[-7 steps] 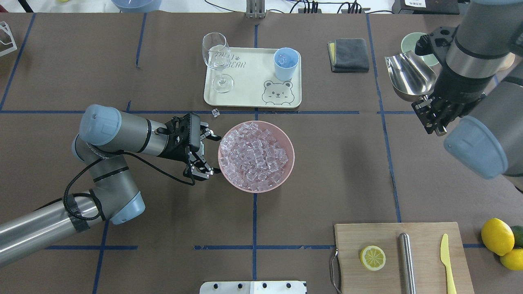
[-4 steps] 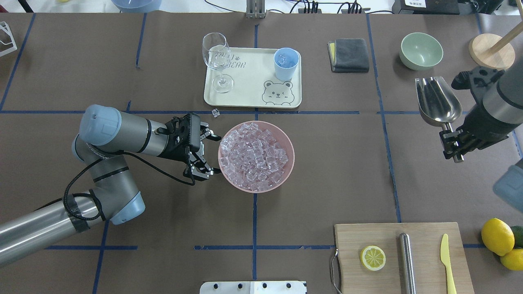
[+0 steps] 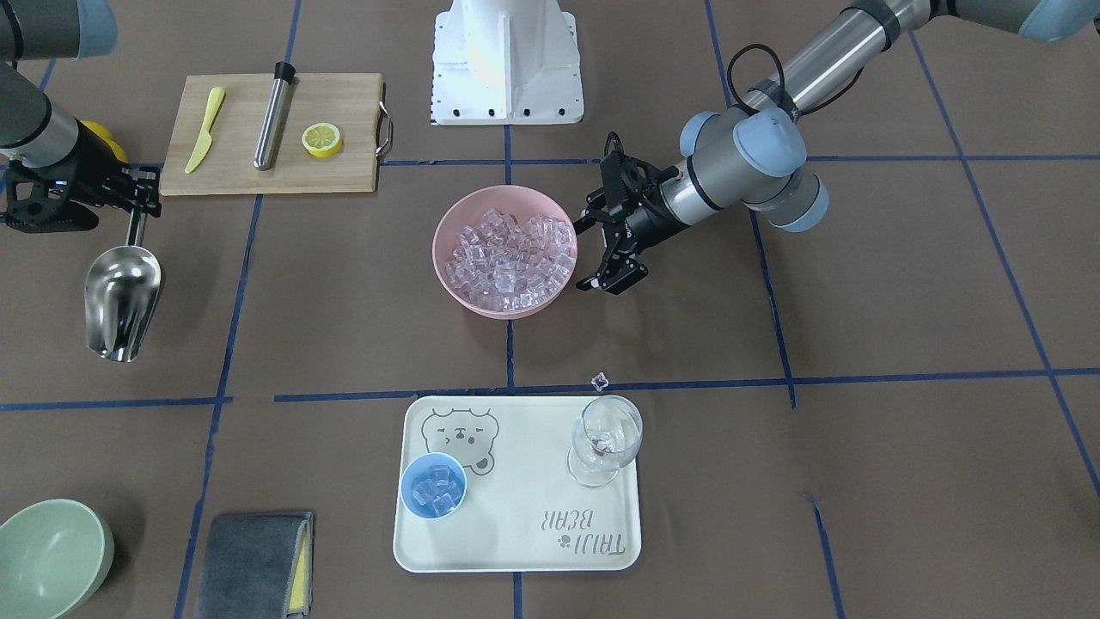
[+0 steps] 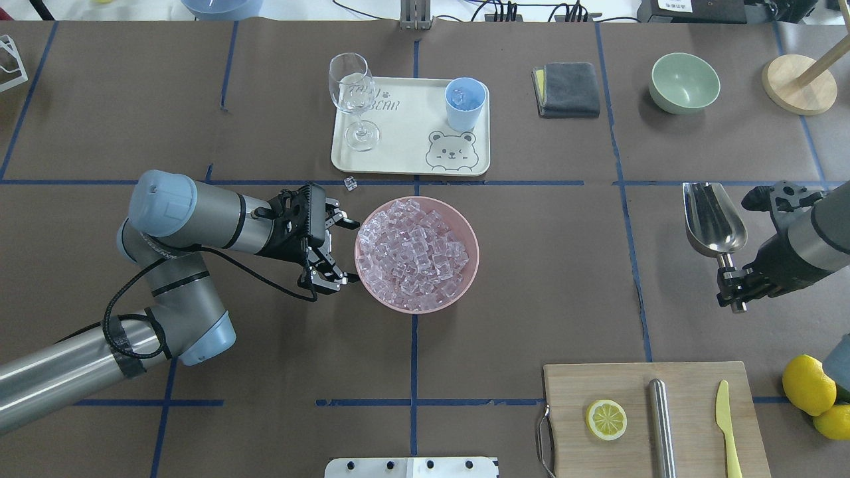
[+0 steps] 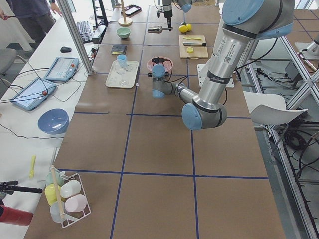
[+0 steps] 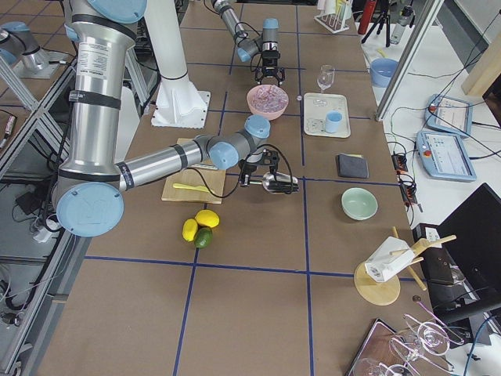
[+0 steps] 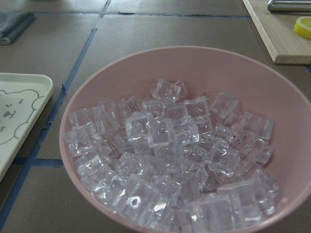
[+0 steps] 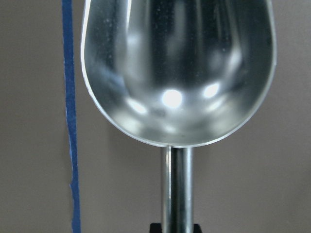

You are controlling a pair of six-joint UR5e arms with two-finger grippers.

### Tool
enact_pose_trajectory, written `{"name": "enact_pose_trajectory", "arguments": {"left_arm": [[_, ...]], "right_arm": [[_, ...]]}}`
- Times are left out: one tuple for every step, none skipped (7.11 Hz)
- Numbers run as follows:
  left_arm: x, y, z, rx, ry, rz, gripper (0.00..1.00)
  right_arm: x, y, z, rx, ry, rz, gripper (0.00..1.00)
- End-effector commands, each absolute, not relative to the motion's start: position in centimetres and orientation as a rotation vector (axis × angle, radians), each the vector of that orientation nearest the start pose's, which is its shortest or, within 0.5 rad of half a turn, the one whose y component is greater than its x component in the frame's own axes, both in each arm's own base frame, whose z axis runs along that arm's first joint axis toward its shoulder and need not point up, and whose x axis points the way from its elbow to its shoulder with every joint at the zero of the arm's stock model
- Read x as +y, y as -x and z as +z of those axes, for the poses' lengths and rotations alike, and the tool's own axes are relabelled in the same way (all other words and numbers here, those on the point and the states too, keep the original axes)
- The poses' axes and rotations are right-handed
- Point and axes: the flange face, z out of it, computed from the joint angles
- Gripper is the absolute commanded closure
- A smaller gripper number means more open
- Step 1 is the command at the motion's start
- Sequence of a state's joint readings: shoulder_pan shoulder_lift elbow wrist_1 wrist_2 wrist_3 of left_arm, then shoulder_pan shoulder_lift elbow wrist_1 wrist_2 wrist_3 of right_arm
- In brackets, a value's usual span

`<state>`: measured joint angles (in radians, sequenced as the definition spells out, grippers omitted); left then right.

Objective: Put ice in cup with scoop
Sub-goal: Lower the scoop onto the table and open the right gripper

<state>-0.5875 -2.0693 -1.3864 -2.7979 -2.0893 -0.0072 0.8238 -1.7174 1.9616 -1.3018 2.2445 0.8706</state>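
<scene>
Right fingers (image 4: pixel 729 284): we see them clamped tight on the scoop's thin rod handle, near its end.
Scoop (image 4: pixel 714 219): its trough faces up and is empty, as our wrist view shows. The mouth points away from the robot. It sits low over the bench (image 4: pixel 531 265) on the robot's right; we cannot tell whether it touches. It is well apart from both the bowl and the cup.
Left fingers (image 4: pixel 329 279): we see them spread wide and holding nothing, slanting down, with the tips just beside the bowl's rim on the robot's left. We cannot tell whether they touch the rim.
Bowl (image 4: pixel 465 279): pink, at mid-bench, upright.
Ice (image 4: pixel 412 245): a heap of clear cubes fills the bowl. We also see a few cubes inside the cup.
Stray cube (image 4: pixel 350 184): one cube lies on the bench, between the bowl and the tray, near the tray's edge.
Cup (image 4: pixel 465 106): light blue and upright, on the tray at its far right corner, beside the bear drawing.
Tray (image 4: pixel 405 133): cream, beyond the bowl.
Glass (image 4: pixel 352 93): upright at the tray's other end, apart from the cup.
Far right of bench: a grey cloth (image 4: pixel 568 89) and a green bowl (image 4: pixel 684 83).
Near right of bench: a board (image 4: pixel 690 398) with a lemon half (image 4: pixel 605 419), a steel cylinder (image 4: pixel 661 418) and a yellow knife (image 4: pixel 727 425) on it. Whole lemons (image 4: pixel 807 385) lie beside the board.
</scene>
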Motion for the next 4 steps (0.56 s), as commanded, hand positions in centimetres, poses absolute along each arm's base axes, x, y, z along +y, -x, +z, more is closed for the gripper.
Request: {"name": "enact_pose_trajectory", "arguments": {"left_arm": [[-43.9,-50.7,31.8,1.15,-1.206,1.154,0.0],[-43.9,-50.7,31.8,1.149,-1.204,1.154,0.0],[-43.9,-50.7,31.8,1.15,-1.206,1.154,0.0],[-43.9,-50.7,31.8,1.15,-1.206,1.154,0.0]], "right_arm": [[-35.6,28.3,51.6,-0.826,0.141,-0.065,1.0],[-35.1,28.8,51.6,-0.823,0.146,-0.077,1.0],[-34.5,29.8,51.4,-0.824,0.153,-0.101,1.0],[-34.3,30.9,51.0,-0.822,0.144,-0.122,1.0]]}}
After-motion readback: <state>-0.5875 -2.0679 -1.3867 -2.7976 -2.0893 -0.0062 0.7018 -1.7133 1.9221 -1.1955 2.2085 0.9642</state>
